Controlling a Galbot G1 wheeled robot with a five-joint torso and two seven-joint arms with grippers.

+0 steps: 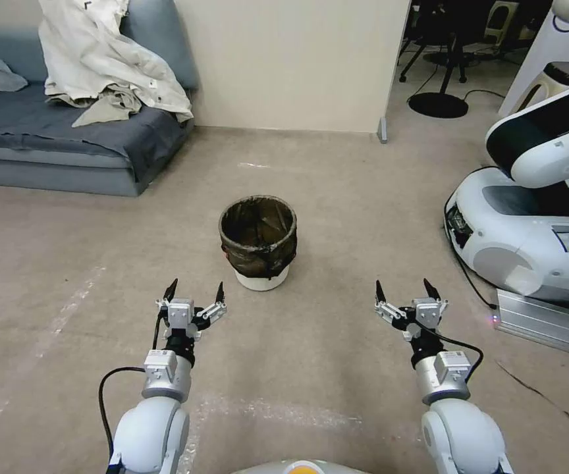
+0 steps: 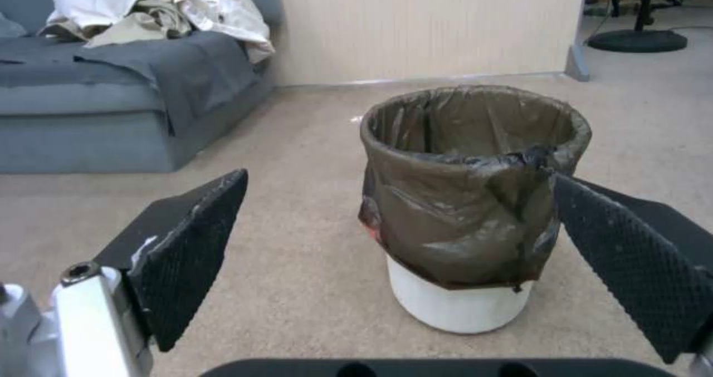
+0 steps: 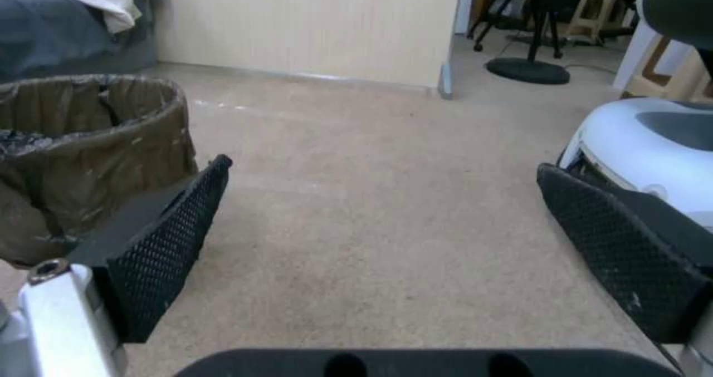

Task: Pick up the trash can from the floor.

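Left hand (image 1: 194, 289) and right hand (image 1: 406, 289) open, hovering near upright trash can (image 1: 258, 241) on floor (image 1: 337, 217).

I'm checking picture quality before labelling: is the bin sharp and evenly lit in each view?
Head view: the trash can is sharp under soft even light, casting little shadow on the floor. Left wrist view: can clear, slightly soft. Right wrist view: can cut off at the edge, and softer.

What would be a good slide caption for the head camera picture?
Both open grippers, left and right, hover above the floor, short of the bag-lined trash can.
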